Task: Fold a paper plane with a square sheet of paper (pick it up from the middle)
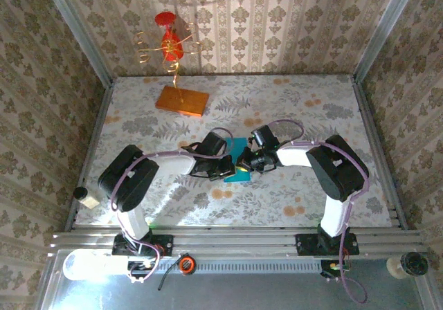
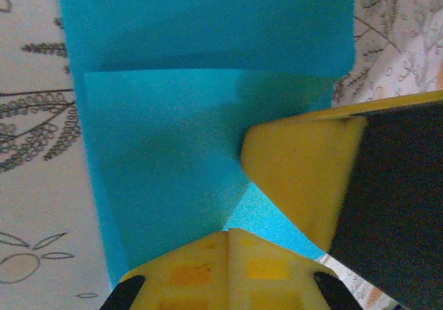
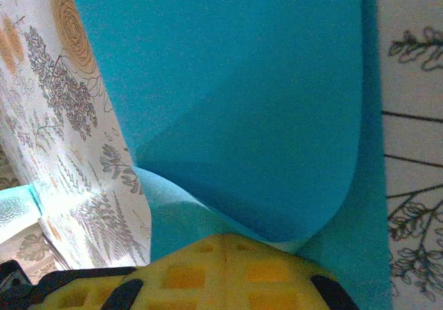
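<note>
Cyan-blue, the square sheet of paper (image 1: 237,148) lies at the tabletop's (image 1: 297,116) middle, the clenched left pincer (image 2: 227,239) seemingly pinning it while the clenched right pincer (image 3: 225,242) grips its curled-over flap for creasing.

The top camera hangs high behind the arm bases (image 1: 138,244), looking down across the whole table (image 1: 311,116) toward the back wall (image 1: 277,26), while the wrist cameras ride just behind the left gripper (image 2: 227,244) and right gripper (image 3: 225,248), staring close at the same square sheet of paper (image 1: 239,144) mid-table.
</note>
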Available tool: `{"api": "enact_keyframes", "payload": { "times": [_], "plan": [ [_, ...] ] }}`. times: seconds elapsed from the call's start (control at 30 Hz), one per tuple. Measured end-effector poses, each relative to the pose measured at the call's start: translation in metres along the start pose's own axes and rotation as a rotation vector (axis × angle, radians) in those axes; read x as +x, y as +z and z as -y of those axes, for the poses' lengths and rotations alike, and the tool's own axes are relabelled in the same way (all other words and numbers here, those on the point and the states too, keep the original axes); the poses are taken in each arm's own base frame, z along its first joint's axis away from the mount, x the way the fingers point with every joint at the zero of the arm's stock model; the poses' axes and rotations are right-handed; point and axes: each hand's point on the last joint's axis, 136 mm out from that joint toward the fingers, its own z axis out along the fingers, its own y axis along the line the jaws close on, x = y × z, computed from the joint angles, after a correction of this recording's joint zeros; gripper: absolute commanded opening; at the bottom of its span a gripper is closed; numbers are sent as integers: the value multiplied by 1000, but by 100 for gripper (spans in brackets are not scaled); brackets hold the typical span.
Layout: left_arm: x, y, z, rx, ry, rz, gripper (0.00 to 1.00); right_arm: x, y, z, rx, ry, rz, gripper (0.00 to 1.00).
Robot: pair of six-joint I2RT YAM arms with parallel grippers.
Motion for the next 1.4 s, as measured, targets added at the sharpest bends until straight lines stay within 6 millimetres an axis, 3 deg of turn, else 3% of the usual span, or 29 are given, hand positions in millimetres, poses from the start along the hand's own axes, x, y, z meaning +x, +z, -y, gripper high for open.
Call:
{"api": "enact_keyframes", "payload": {
  "times": [0.93, 1.17, 1.4],
  "plan": [
    [2, 0, -10, -53, 24, -10, 0, 0, 1, 1, 3, 3, -3, 0],
    [14, -8, -21, -65, 24, -20, 0, -1, 2, -1, 2, 0, -4, 0],
    [40, -28, -42, -135, 26, -77, 0, -2, 3, -2, 2, -3, -3, 0]
  ]
}}
